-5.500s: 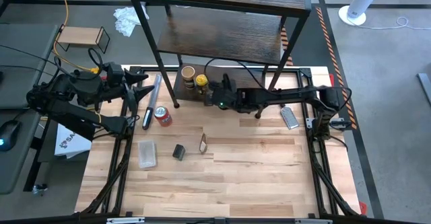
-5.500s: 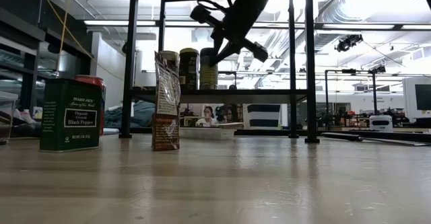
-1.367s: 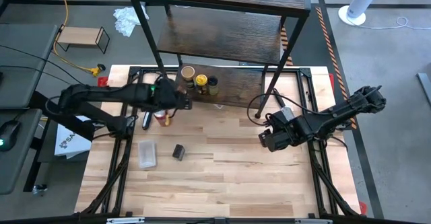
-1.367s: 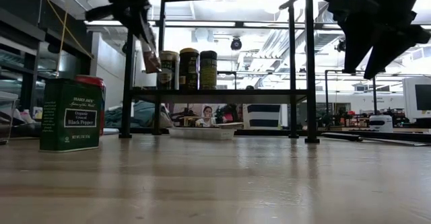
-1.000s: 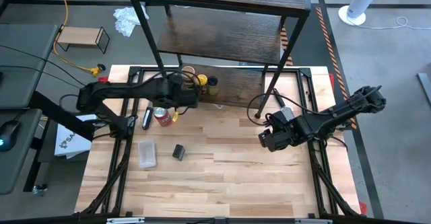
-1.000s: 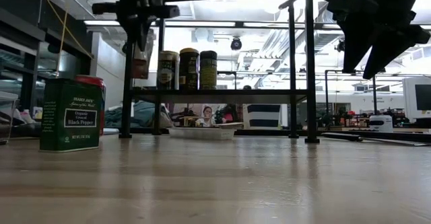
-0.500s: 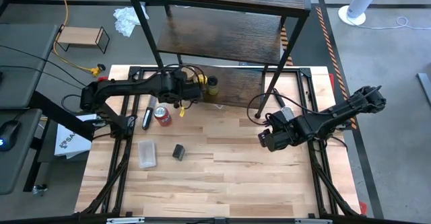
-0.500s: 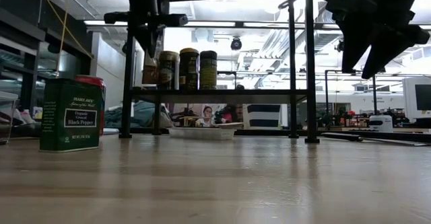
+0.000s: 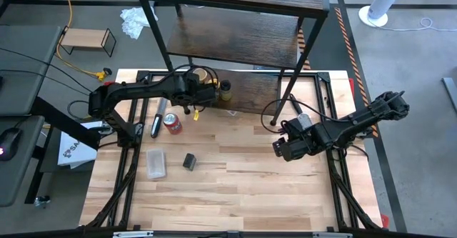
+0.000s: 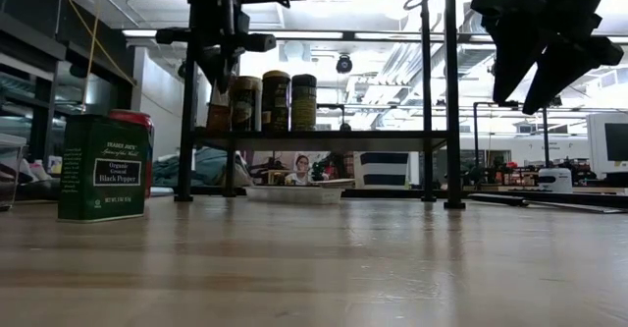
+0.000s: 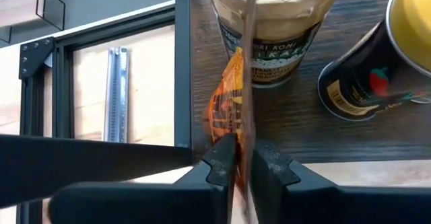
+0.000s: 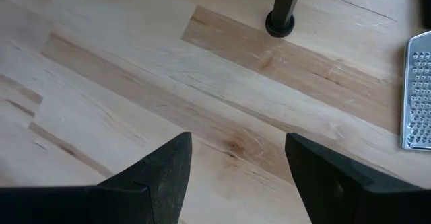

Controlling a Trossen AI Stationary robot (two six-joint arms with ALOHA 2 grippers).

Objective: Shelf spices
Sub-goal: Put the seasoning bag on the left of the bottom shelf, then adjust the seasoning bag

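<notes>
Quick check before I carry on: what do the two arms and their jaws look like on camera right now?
Both arms are dark, jointed links trailing loops of black cable. The left arm has a yellow tag near its wrist. The left gripper has flat, black jaws with stepped, angular edges; the right gripper has broad, matte black jaws tapering to points. No lettering or markings are visible on either.

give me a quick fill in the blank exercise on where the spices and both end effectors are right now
1. The left end effector pinches a flat ____ packet.
2. The jars stand on the shelf's ____ tier.
3. The right end effector hangs ____ above bare table.
4. The black pepper tin stands on the ____.

Missing words: orange; lowest; open; table
</notes>
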